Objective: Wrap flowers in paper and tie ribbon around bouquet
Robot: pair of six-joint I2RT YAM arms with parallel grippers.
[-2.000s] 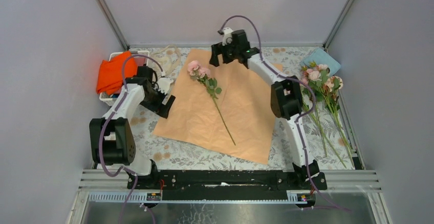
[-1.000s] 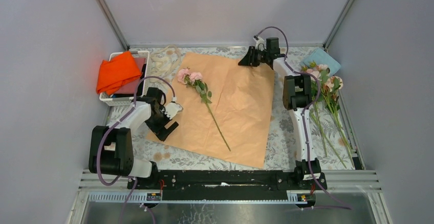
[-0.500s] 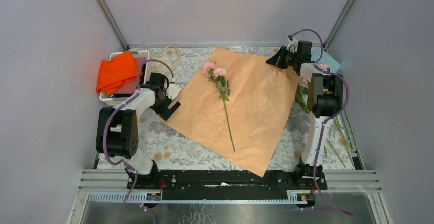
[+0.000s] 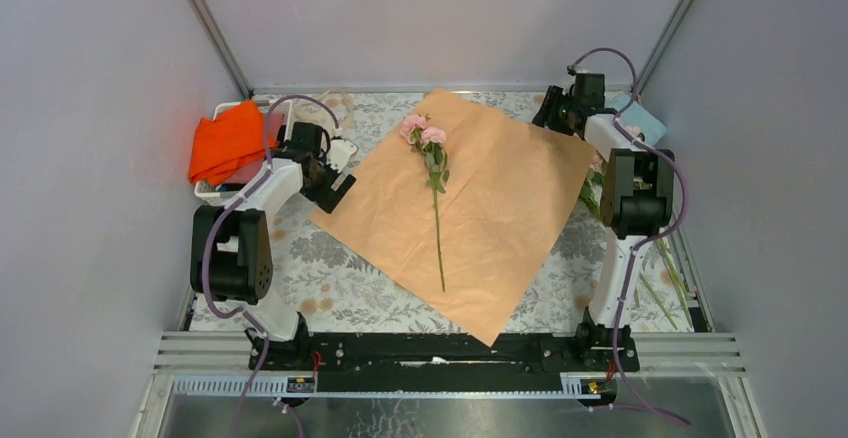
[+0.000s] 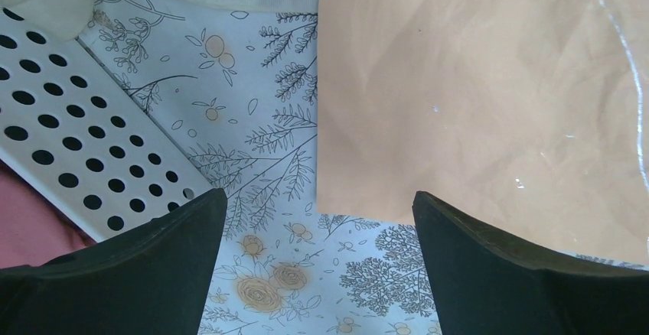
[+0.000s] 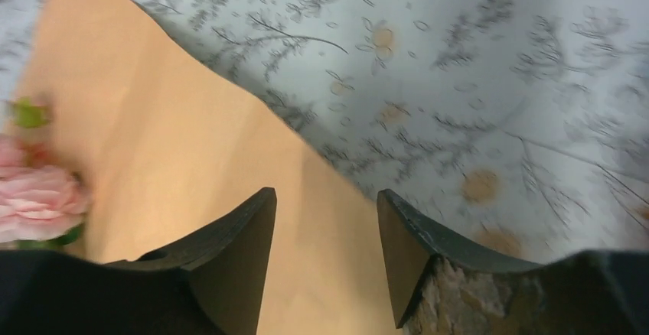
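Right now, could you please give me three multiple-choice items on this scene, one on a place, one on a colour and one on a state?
1. Where do the flowers lie?
A. on the paper
B. in the basket
C. lifted in the air by a gripper

2. What colour is the cloth in the basket?
A. black
B. orange
C. white

3. How does the left gripper stand?
A. shut on the paper
B. shut on nothing
C. open, holding nothing

Answers:
1 A, since the stem rests along the middle of the peach sheet, blooms toward the far side.
2 B, since bright orange fabric fills the white basket at the left.
3 C, since the left wrist view shows both fingers far apart, with only the paper's corner and the tablecloth below.
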